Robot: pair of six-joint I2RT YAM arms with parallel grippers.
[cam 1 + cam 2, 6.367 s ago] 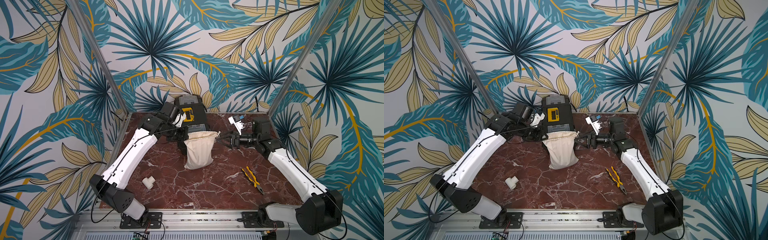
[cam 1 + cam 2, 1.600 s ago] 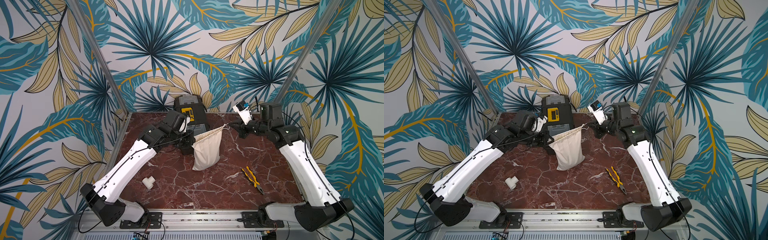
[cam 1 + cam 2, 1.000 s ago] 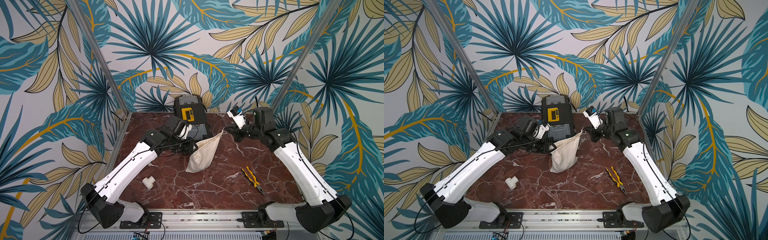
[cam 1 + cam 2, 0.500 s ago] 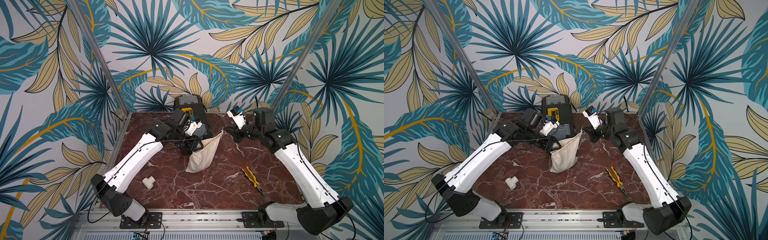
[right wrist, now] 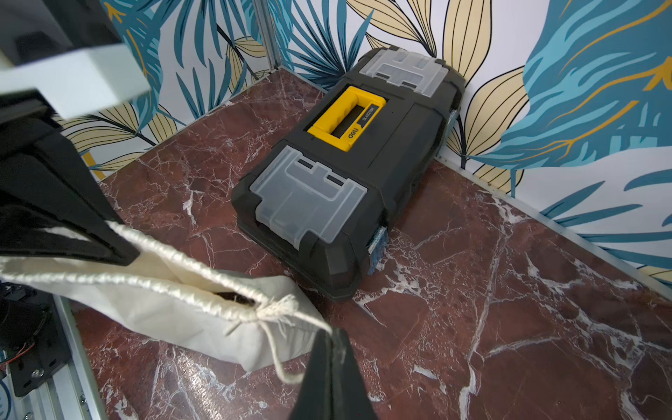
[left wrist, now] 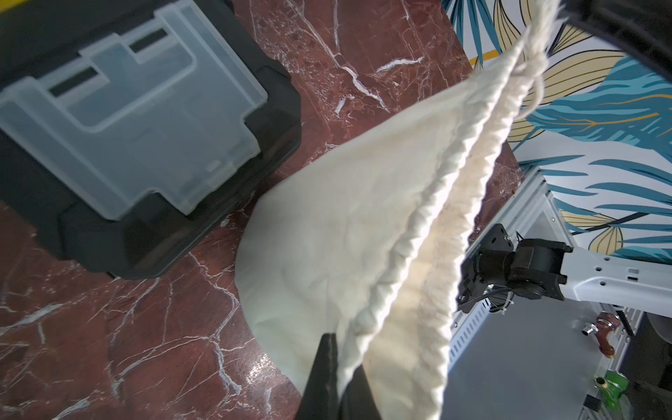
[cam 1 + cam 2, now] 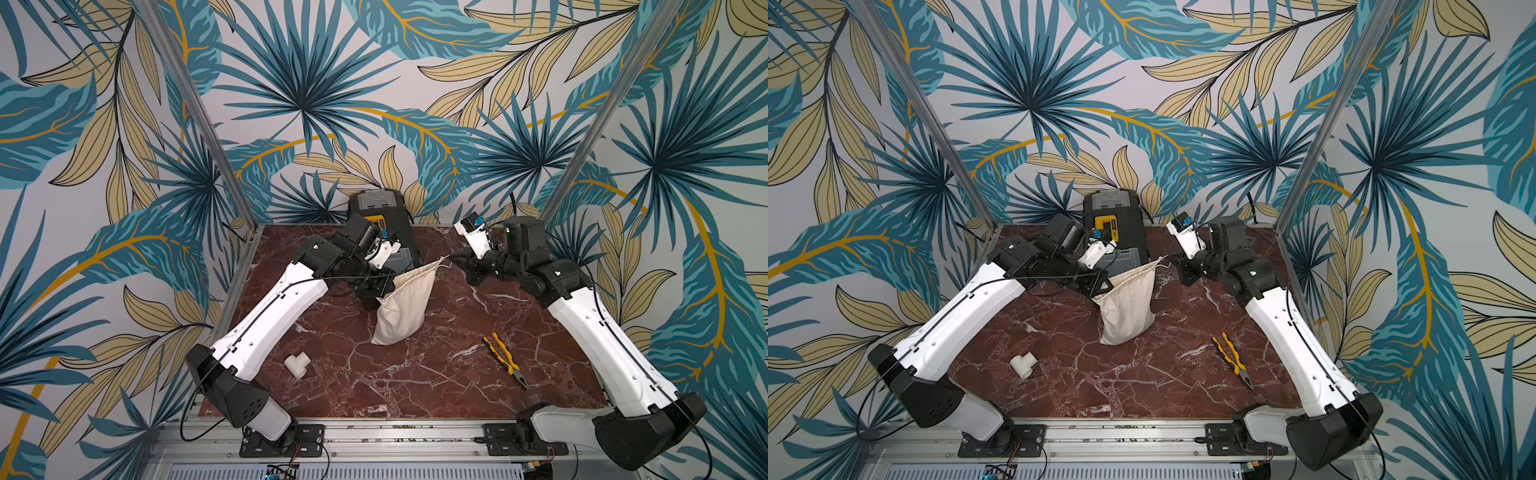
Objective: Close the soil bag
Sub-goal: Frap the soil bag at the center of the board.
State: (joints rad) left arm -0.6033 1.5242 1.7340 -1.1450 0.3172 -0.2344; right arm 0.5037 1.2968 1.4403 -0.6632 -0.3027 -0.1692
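Midway across the table (image 7: pixel 415 395), just in front of the toolbox (image 7: pixel 376 203), the bag (image 7: pixel 401 307) sits with its bottom on the marble. Its mouth is lifted and stretched aslant between the two arms.

The left gripper (image 7: pixel 380 291) is at the end of the hem nearer its own arm. In the left wrist view its fingers (image 6: pixel 325 363) are together, clamped on the gathered edge of the cloth.

The right gripper (image 7: pixel 457 259) is at the far end of the mouth, a little apart from the bag. In the right wrist view its fingers (image 5: pixel 329 367) are pressed together on the cord (image 5: pixel 302 320). The cord runs taut from a frayed knot at the hem's corner to the fingertips, and a slack loop hangs beside them.

The hem is bunched into small pleats along its length. The mouth is not fully drawn, and a narrow dark slit shows near the knot (what lies inside cannot be made out).

A tee (image 7: pixel 298 364) lies on the table near the left arm, well apart from the bag. Pliers (image 7: pixel 505 359) lie near the right arm, also well apart.
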